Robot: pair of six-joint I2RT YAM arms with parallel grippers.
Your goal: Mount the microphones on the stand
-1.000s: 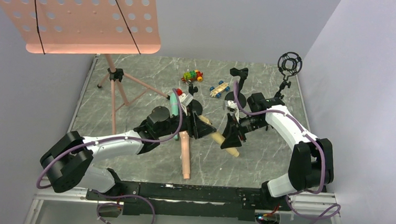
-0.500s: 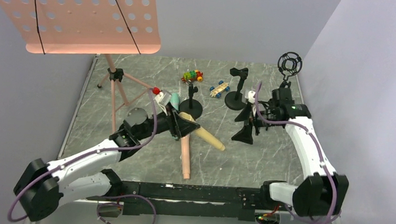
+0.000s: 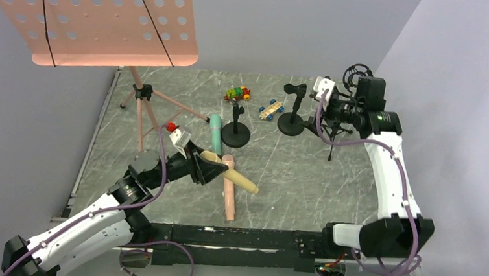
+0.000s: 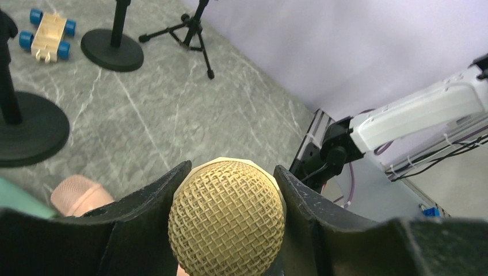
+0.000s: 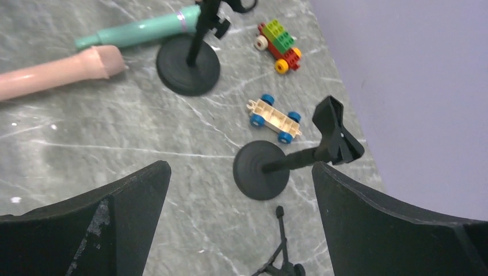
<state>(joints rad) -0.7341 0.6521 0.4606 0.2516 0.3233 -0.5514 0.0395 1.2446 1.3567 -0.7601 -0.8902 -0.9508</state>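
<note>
Counter (image 3: 291, 174): pink mic (image 3: 229, 198) and green mic (image 3: 216, 131) lie flat, the green one just beside a stand (image 3: 235, 136). Left claw (image 3: 215, 170): clamped on yellow mic (image 3: 242, 181), which crosses over the pink mic. Right claw (image 5: 239, 169): apart, empty, aloft.

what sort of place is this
Probably a robot lab bench, not a studio: left arm and right arm bolted at a boxed-in marble-look table, with a pink music stand and toy microphones as props.

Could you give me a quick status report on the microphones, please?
Status: left tool shut on yellow microphone; right tool open, empty, above clip stand; pink microphone, green microphone on table.
</note>
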